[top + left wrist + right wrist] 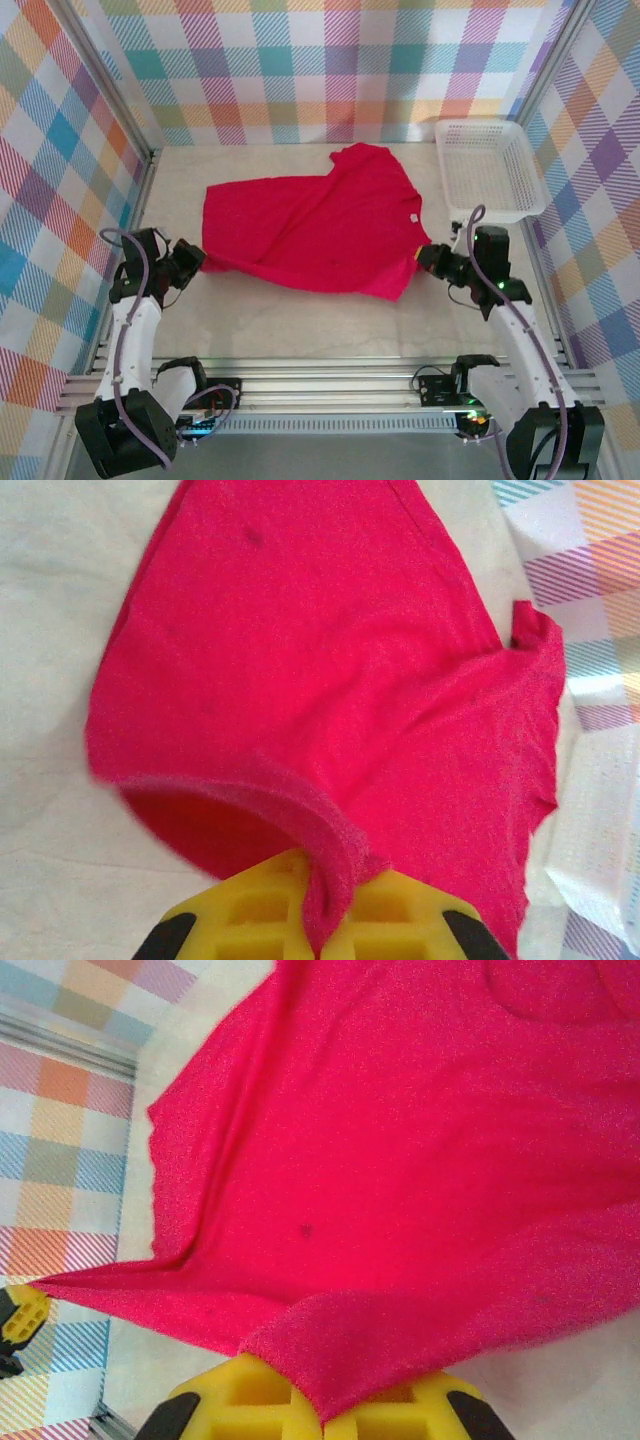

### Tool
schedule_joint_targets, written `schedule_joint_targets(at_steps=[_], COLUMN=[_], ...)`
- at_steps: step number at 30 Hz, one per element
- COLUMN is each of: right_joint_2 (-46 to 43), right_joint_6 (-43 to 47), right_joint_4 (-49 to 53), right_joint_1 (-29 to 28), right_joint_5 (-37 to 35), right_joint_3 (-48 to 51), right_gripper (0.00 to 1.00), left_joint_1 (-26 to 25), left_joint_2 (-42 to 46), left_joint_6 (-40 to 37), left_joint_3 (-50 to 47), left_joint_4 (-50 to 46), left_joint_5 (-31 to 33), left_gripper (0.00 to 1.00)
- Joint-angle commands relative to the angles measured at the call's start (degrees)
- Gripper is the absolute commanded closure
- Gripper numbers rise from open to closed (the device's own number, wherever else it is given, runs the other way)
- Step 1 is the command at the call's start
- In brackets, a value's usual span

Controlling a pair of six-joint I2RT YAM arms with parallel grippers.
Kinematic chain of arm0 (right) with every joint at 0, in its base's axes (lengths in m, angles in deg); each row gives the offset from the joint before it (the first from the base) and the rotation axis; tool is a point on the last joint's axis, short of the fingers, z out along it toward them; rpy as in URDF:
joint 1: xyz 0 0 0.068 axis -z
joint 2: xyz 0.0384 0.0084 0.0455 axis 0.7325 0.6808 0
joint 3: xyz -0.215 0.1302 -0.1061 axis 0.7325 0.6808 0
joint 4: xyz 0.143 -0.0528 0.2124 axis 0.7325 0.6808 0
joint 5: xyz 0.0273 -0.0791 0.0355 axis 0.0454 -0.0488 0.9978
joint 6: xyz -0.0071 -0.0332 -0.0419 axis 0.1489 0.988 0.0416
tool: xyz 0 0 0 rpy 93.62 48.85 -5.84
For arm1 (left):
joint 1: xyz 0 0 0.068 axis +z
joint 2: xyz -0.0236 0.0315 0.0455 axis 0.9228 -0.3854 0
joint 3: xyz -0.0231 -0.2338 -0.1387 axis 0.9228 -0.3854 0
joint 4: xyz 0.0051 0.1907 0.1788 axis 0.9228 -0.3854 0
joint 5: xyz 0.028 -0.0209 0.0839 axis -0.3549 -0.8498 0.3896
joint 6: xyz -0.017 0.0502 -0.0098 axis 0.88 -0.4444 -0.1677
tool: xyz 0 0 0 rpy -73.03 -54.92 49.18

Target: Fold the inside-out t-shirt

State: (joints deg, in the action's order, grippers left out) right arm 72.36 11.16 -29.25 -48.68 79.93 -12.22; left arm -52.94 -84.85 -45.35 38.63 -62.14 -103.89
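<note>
Your left gripper (192, 262) is clamped on the shirt (310, 230) at its near left corner. In the left wrist view you can see a fold of red cloth running down between the yellow fingers (250, 915), which are pressed together on it. Just ahead of them the hem arches up off the table (300, 330), with shadow under it. Your right gripper (428, 258) is pinching the shirt's right edge the same way. In the right wrist view a rolled lip of cloth is caught between its yellow fingers (240, 1405), with the jaws closed on it. The shirt lies about mid-table, spread between your two grippers. It is mostly flat, with long creases slanting across it, and one peak of cloth points toward the far wall. You will find a small white tag (413, 217) on its right part, near your right gripper. The white mesh basket (490, 170) sits in the far right corner, close to the shirt but not touching it. Checked walls (300, 70) ring the table.
</note>
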Motion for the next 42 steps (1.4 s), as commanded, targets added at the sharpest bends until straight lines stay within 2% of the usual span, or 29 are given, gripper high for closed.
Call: schedule_joint_targets(at_steps=[1, 6, 7, 9, 12, 13, 16, 18, 21, 24, 27, 32, 35, 42], right_joint_2=[-2.4, -7.2, -9.0, -12.8, -20.1, -22.6, -27.6, -27.1, -18.6, -5.0, 8.2, 26.9, 35.5, 53.5], right_joint_6=[-5.9, -9.8, -10.7, -12.7, -15.0, -15.7, -16.6, -16.8, -15.4, -13.5, -11.3, -11.0, -11.8, -12.8], right_joint_4=[-3.8, 0.9, 1.5, 3.3, 8.1, 9.2, 8.6, 5.7, -0.1, -4.0, -6.1, -7.8, -8.8, -8.7], right_joint_1=[-0.3, -0.3, -0.3, -0.3, -0.3, -0.3, -0.3, -0.3, -0.3, -1.3, -5.2, -8.9, -9.0, -8.7], right_joint_5=[0.1, -4.4, -5.6, -8.2, -13.6, -15.4, -18.2, -18.4, -16.0, -13.0, -12.2, -11.5, -12.6, -14.2], right_joint_3=[4.7, 9.4, 10.1, 11.3, 11.5, 11.4, 10.8, 10.1, 7.5, 2.2, -4.6, -13.9, -18.5, -31.2], right_gripper=[1.0, 0.99, 0.95, 0.77, 0.49, 0.45, 0.49, 0.5, 0.5, 0.51, 0.5, 0.47, 0.47, 0.48], left_joint_1=[-0.1, -0.1, -0.1, -0.1, -0.1, -0.1, -0.1, -0.1, -0.2, -0.9, -4.3, -12.3, -12.7, -12.5], left_joint_2=[0.3, 1.2, 1.8, 3.0, 5.8, 7.2, 12.1, 15.7, 18.3, 13.9, 3.5, -15.3, -26.1, -47.5], left_joint_6=[0.9, 1.4, 1.5, 1.6, 1.3, 1.3, 1.3, 0.8, -0.8, -0.1, 1.0, 0.4, 1.6, 2.5], left_joint_3=[-3.5, -5.9, -6.0, -6.1, -6.0, -6.0, -5.4, -4.1, -1.3, 0.4, 3.6, 10.7, 14.1, 26.0], left_joint_4=[-0.2, 0.0, -0.1, -0.5, -3.2, -4.1, -6.6, -7.1, -5.8, 0.6, 5.2, 9.0, 12.8, 14.3], left_joint_5=[3.2, 4.6, 4.9, 5.3, 7.6, 8.8, 14.4, 17.7, 20.3, 14.4, 8.8, 7.6, 5.9, 4.2], left_gripper=[1.0, 0.98, 0.97, 0.95, 0.82, 0.76, 0.52, 0.48, 0.52, 0.58, 0.6, 0.61, 0.63, 0.65])
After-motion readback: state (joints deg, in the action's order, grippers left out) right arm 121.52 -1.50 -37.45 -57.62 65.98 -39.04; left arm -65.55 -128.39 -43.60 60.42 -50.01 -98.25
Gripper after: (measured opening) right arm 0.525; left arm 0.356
